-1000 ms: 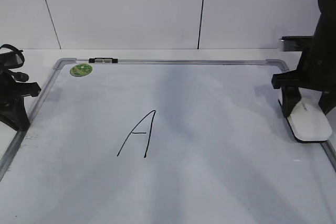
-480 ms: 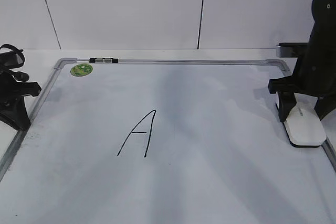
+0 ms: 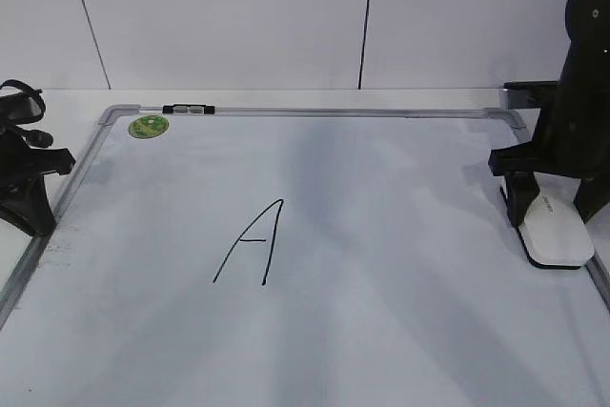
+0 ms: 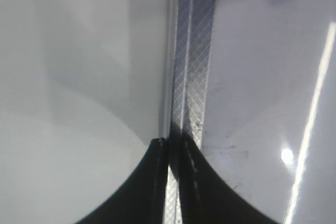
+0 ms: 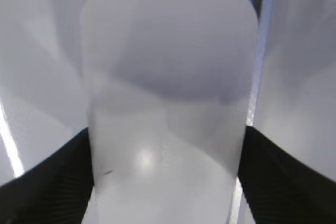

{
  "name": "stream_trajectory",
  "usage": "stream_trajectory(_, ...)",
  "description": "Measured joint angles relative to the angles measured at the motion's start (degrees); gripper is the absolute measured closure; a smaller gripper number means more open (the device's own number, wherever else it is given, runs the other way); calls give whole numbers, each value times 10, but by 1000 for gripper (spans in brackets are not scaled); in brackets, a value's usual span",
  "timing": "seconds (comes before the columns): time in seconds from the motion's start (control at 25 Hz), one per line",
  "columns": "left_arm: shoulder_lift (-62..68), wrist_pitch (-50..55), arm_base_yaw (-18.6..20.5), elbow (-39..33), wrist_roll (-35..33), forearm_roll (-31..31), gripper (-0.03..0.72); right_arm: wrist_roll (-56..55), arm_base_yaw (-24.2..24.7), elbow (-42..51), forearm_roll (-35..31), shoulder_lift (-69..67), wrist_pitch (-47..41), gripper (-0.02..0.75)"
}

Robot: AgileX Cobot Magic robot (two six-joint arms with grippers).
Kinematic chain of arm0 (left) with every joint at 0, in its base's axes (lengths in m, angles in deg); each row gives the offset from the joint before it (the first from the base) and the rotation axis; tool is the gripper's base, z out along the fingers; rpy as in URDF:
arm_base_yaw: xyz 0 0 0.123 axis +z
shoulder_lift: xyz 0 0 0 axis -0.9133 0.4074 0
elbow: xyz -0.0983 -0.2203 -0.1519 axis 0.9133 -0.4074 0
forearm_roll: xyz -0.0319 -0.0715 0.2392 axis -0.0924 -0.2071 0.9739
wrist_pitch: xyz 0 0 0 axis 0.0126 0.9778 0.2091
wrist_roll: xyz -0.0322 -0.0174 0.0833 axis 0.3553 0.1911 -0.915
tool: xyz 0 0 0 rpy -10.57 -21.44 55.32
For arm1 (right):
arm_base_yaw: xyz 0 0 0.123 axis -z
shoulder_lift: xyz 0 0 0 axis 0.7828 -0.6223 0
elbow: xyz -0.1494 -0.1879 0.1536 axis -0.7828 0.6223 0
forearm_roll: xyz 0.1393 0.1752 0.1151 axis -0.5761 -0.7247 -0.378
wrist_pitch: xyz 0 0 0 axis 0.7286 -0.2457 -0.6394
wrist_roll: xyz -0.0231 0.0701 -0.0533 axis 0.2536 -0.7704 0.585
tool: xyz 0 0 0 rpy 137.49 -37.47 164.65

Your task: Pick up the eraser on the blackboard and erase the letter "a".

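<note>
In the exterior view, the white rounded plastic eraser [image 3: 556, 235] is seen flat on the large white grey-framed blackboard [image 3: 381, 331], between the fingers of the right hand [image 3: 553, 207]; no small "a" is visible, only a tall capital A [image 3: 251, 245] well away from it. In the left wrist view, the left hand [image 4: 174, 145] is nearly clenched, empty. In the right wrist view, the eraser is flanked closely; whether it is grasped cannot be told, so a centred, firm squeeze is advised before lifting

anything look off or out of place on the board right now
One mismatch: the only writing on the blackboard is a tall capital A; no lowercase "a" is visible. The eraser lies at the right edge between the right gripper's fingers.
</note>
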Motion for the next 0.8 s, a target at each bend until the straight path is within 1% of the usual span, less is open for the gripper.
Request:
stream_trajectory(0.04,0,0,0,0,0,0,656,3,0,0,0,-1,-2,86)
stream_trajectory(0.16,0,-1,0,0,0,-1,656,5,0,0,0,-4,-4,70)
stream_trajectory(0.36,0,-2,0,0,0,-1,656,5,1,-2,0,-5,-5,69)
stream_trajectory(0.52,0,-2,0,0,-1,-1,656,2,4,-26,0,-5,-22,69)
stream_trajectory(0.8,0,-2,0,0,-1,-2,656,-3,18,-40,-1,18,-30,69)
